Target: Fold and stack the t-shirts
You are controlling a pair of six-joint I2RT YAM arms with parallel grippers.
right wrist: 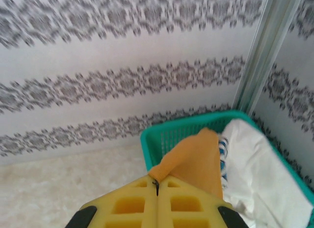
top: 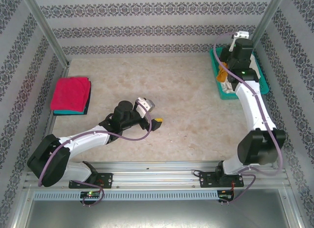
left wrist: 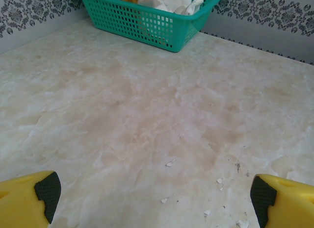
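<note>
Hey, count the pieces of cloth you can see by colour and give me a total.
magenta shirt: 1
teal shirt: 1, beneath it
mustard-orange shirt: 1, pinched by the right gripper over the basket
white cloth: 1 that I can tell apart, in the basket
Total: 4; the dark edge by the magenta shirt may be a fifth.

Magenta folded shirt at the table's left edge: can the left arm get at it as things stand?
Probably yes. The left pincer is open and empty, and bare table lies between it and the magenta shirt on its own side.
</note>
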